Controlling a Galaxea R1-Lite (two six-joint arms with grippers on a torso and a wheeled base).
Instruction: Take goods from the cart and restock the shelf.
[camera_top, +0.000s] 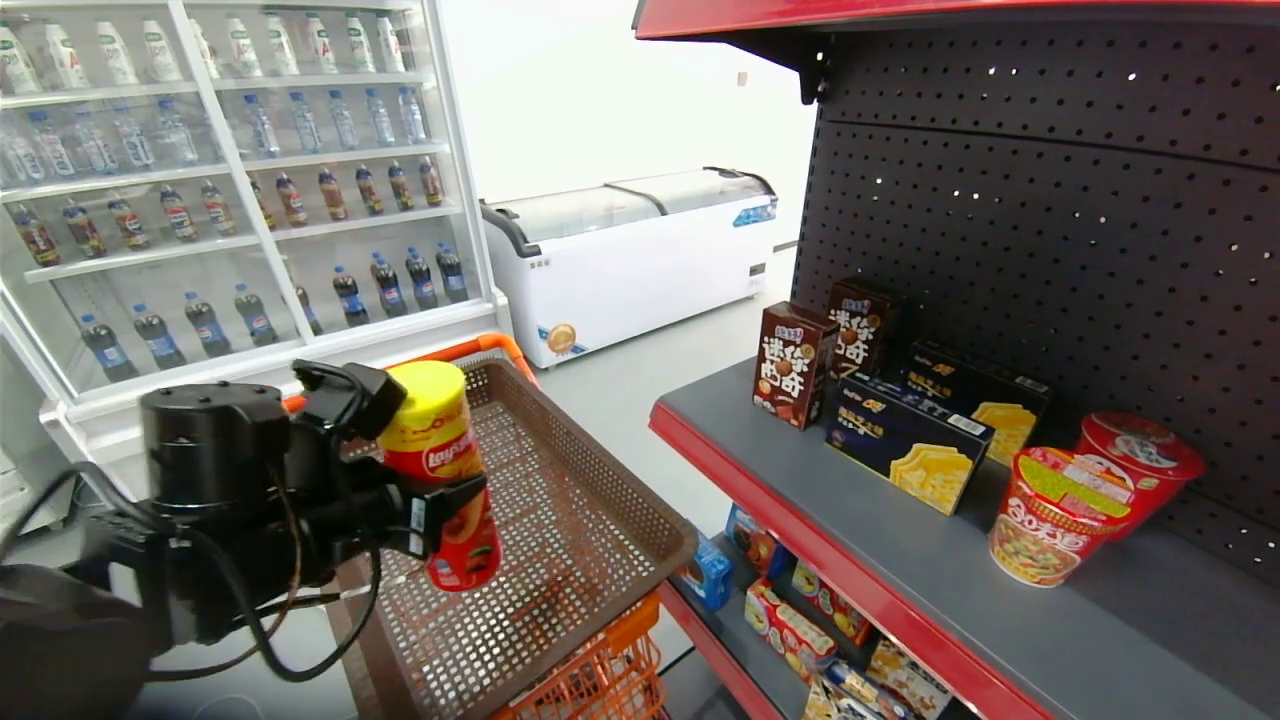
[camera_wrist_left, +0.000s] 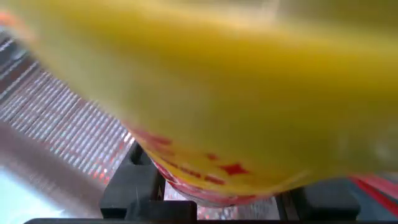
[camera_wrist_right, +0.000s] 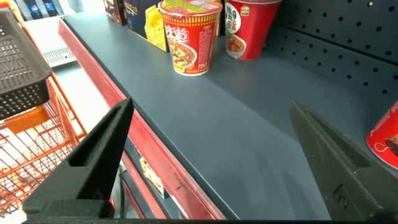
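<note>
Above the perforated brown basket (camera_top: 600, 520), our left fingers (camera_top: 455, 492) clamp a cylindrical yellow-lidded can (camera_top: 435, 430); our right fingers (camera_wrist_right: 93, 162) spread wide over the smooth grey shelf (camera_wrist_right: 249, 137).

I count one chip can (camera_top: 440, 470). On the shelf (camera_top: 900, 560): two brown snack boxes (camera_top: 793, 365), two dark flat boxes (camera_top: 905, 440), two red noodle cups (camera_top: 1055, 515). One brown mesh basket (camera_top: 570, 520). One chest freezer (camera_top: 630, 265).

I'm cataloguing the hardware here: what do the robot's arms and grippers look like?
Left arm: black, with a drum-shaped joint housing, loose looping black cables and a small white sticker on the left gripper. Right gripper: two matte black, wedge-shaped fingers.
</note>
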